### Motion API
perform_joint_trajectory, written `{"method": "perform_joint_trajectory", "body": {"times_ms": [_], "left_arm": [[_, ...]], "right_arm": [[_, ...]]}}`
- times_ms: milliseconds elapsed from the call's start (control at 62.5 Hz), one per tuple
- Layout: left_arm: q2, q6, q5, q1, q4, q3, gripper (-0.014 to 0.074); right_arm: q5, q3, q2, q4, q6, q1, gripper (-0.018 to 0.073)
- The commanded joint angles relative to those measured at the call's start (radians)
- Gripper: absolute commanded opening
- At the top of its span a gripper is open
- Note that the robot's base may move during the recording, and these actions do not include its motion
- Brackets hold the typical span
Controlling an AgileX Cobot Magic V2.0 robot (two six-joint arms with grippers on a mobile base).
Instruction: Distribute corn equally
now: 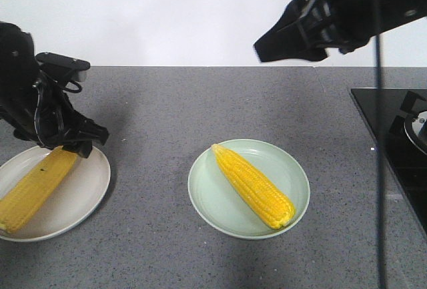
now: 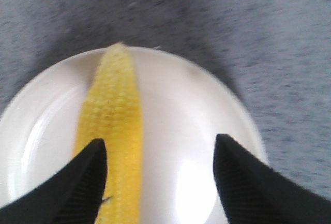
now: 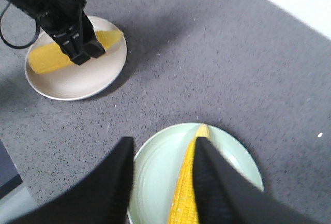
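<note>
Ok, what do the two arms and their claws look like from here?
Both arms are black. The left claw has two wedge-shaped fingers with ribbed inner pads, and loose black cables loop beside its wrist. The right claw has similar matte black tapered fingers; a thin dark cable hangs below that arm. No markings are visible.

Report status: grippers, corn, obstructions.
Left gripper open over white round plate; right gripper open, raised. One yellow corn cob there, another on pale green plate. Nothing in the way.
</note>
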Motion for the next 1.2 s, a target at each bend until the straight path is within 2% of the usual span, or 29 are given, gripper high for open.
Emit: {"method": "perform_joint_trajectory", "body": {"times_ms": [0,64,176,384,560,704,768,864,1184], "left_arm": [[-0.119,0.054,-0.105,0.003,-0.118,0.028,0.0345],[-0.175,0.094,-0.157,0.003,-0.177,0.079,0.0293],[-0.290,0.185,-0.250,0.003,-0.285,0.199,0.0188],[-0.562,0.445,-0.434,0.003,-0.509,0.506,-0.0001],[-0.810,0.659,-0.557,0.003,-0.763,0.769,-0.0008],[-1.001,0.756,-0.609,0.003,-0.914,0.930,-0.0008],[-1.060,0.764,-0.630,0.003,-0.944,0.982,-0.0008],[-1.134,0.764,-0.654,0.003,-0.948,1.026,-0.0008],[-1.177,0.763,-0.648,0.003,-0.949,1.031,-0.0008]], "right_arm": [[-0.065,0.006,-0.097,0.025,-0.043,-0.002,0.0067],[-0.094,0.067,-0.148,0.025,-0.068,-0.002,-0.0018],[-0.170,0.207,-0.239,0.015,-0.078,-0.002,-0.0011],[-0.441,0.623,-0.488,-0.006,-0.097,-0.002,-0.0010],[-0.623,0.958,-0.725,-0.052,-0.052,-0.002,-0.0008],[-0.720,1.180,-0.881,-0.115,-0.003,-0.002,-0.0007],[-0.744,1.246,-0.933,-0.134,0.002,-0.002,-0.0006],[-0.770,1.311,-1.002,-0.124,0.003,-0.002,-0.0006],[-0.738,1.324,-1.050,-0.084,0.008,-0.002,-0.0006]]}}
